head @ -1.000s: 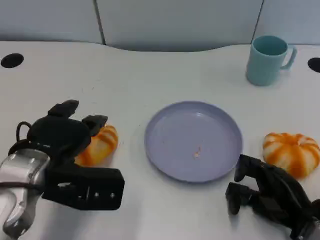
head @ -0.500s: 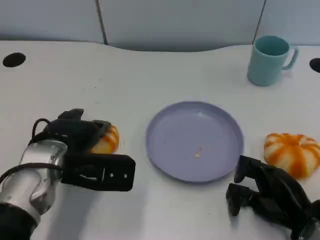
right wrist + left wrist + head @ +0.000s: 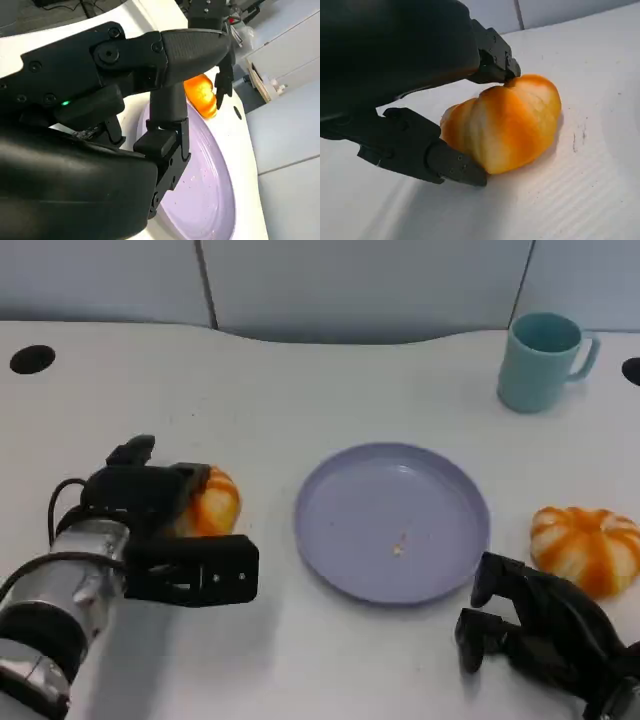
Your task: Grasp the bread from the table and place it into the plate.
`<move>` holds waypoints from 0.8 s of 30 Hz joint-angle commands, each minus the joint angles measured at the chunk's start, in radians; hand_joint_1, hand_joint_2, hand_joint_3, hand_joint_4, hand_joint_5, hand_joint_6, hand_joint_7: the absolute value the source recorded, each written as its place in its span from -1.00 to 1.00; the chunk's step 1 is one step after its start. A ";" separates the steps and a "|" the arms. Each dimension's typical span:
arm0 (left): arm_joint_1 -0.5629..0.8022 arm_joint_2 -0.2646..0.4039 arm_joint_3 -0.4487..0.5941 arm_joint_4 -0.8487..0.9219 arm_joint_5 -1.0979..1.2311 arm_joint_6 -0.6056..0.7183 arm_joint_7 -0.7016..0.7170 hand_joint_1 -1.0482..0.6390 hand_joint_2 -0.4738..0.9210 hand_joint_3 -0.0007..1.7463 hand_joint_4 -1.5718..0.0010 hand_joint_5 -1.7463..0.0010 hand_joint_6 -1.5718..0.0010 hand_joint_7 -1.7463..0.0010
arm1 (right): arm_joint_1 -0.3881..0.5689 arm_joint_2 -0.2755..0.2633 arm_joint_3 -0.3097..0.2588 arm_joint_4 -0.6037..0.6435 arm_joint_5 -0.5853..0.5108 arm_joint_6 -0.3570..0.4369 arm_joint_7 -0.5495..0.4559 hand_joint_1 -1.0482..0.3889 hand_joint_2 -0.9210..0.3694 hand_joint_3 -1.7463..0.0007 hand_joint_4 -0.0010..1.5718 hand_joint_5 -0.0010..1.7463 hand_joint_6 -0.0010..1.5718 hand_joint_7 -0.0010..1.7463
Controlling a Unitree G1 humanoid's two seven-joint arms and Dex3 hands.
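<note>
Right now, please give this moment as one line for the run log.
phase: grasp | left hand: closing on bread, on table | right hand: idle, holds nothing | plate: no bread yet

bread (image 3: 208, 508): near half hidden by left hand (image 3: 140, 502) | right hand (image 3: 545, 635): cut by frame edge

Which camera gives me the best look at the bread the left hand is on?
The left wrist view: the bread is close up, with the left hand and its fingers on two sides of it. In the head view the hand partly covers it. The right wrist view shows a small far piece.
</note>
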 commanded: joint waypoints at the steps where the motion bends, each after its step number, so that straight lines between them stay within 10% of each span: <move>1: 0.036 0.003 -0.030 0.075 0.005 -0.086 0.205 0.03 0.99 -0.92 0.14 0.22 -0.16 0.87 | 0.033 -0.012 -0.005 0.006 -0.011 0.028 -0.018 -0.28 -1.00 0.68 -0.04 1.00 -0.11 0.73; 3: 0.037 0.003 -0.050 0.100 0.018 -0.105 0.285 -0.02 1.00 -0.76 -0.01 -0.47 -0.26 0.33 | 0.033 -0.013 -0.005 0.010 -0.011 0.023 -0.012 -0.27 -1.00 0.66 -0.05 1.00 -0.12 0.73; 7: 0.035 0.002 -0.088 0.130 0.033 -0.113 0.389 -0.10 1.00 -0.48 0.00 -0.96 0.24 -0.89 | 0.033 -0.013 -0.005 0.006 -0.010 0.029 -0.014 -0.27 -1.00 0.65 -0.06 1.00 -0.13 0.72; 24: -0.006 0.023 -0.084 0.115 -0.011 -0.154 0.430 -0.03 0.94 -0.45 0.03 -1.00 0.30 -1.00 | 0.022 -0.013 -0.006 0.020 -0.010 0.030 -0.010 -0.26 -1.00 0.64 -0.06 1.00 -0.13 0.74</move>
